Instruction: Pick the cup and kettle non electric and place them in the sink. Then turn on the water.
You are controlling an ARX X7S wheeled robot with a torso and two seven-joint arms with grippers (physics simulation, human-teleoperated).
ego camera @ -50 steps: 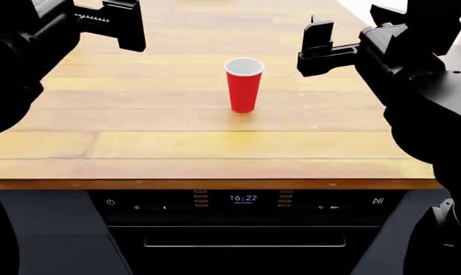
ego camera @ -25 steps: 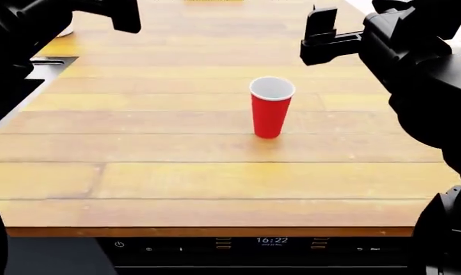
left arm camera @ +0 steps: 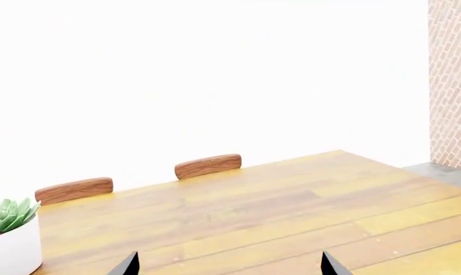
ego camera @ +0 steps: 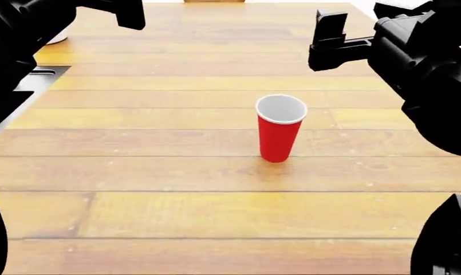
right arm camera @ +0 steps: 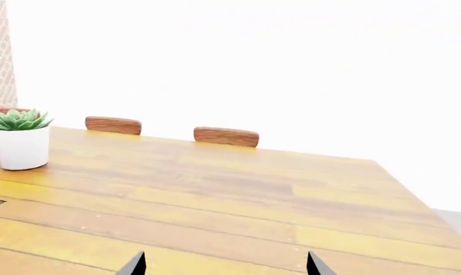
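Head view, red cup [ego camera: 280, 135] upright on wooden counter [ego camera: 177, 172], potted succulent [right arm camera: 18, 139] far behind, both grippers' fingers apart, empty.

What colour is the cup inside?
White inside, red outside. The cup shows best in the head view.

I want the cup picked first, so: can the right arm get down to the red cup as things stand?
Probably yes. The cup stands upright and alone on the wooden counter, and the right gripper hangs beyond it with nothing between them.
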